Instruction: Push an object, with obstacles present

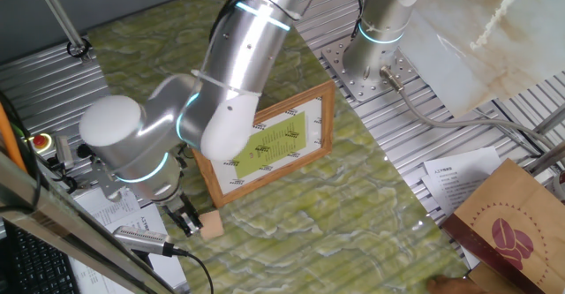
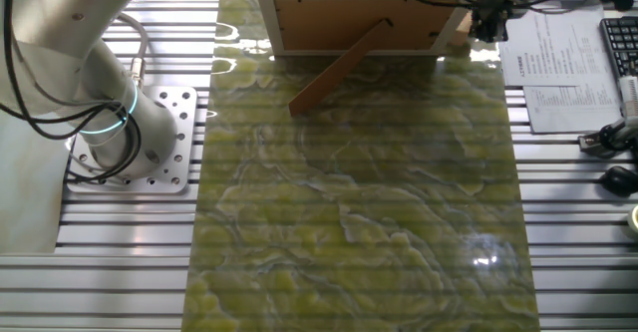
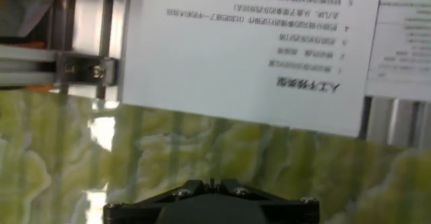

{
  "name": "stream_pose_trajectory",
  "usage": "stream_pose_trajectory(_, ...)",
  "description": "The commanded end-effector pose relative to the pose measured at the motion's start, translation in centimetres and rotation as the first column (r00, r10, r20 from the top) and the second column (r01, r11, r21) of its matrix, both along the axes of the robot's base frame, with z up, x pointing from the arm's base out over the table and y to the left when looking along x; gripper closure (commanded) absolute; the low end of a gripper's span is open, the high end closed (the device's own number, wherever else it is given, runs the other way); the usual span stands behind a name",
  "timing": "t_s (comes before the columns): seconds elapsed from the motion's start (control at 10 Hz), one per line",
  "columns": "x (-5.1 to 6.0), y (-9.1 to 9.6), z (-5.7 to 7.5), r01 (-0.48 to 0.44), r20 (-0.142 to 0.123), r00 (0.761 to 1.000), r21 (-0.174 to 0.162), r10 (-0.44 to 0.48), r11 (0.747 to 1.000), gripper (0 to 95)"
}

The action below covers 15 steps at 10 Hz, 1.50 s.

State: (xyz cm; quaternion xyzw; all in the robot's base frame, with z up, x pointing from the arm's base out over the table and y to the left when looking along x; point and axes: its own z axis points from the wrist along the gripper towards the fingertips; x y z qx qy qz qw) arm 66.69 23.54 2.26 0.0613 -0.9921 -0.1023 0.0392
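One Flexiv arm point(image 1: 229, 73), silver with lit cyan joint rings, bolted to a drilled base plate point(image 1: 366, 73) on the slatted bench. One two-finger gripper point(image 1: 185, 221), black, low at the mat's edge beside the cube; the fingers look drawn together with nothing between them, and the hand view shows the black fingers meeting. One wooden cube point(image 1: 211, 224), small, plain light brown, on the green marbled mat point(image 1: 353, 214) near its corner, just beside the gripper and just off the frame's nearest corner (in the other fixed view it shows at the frame's edge). One picture frame point(image 1: 269, 144), light wood border, white mat, yellow-green printed sheet, propped upright on its back strut point(image 2: 334, 71) near the mat's edge. One brown paper bag point(image 1: 516, 228) with a coffee-bean print, off the mat at the bench's edge. Several printed paper sheets point(image 3: 249, 46) lying on the bench beyond the mat.
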Motion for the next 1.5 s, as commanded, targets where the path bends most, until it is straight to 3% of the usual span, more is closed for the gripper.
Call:
stream_pose_trajectory(0.1,-0.3,0.3,-0.3,0.003,-0.006,1.000,-0.003,-0.003,1.000,95.0)
stream_pose_trajectory(0.6,0.1,0.2,0.7,0.007,0.003,1.000,-0.004,-0.007,1.000,95.0)
stream_pose_trajectory(1.0,2.6,-0.6,1.7,-0.085,-0.007,0.996,-0.011,0.085,0.996,95.0)
stream_pose_trajectory(1.3,3.5,-0.3,2.8,-0.187,-0.043,0.982,-0.094,0.183,0.978,95.0)
stream_pose_trajectory(1.5,3.6,-0.2,3.0,-0.186,-0.061,0.982,-0.096,0.180,0.978,95.0)
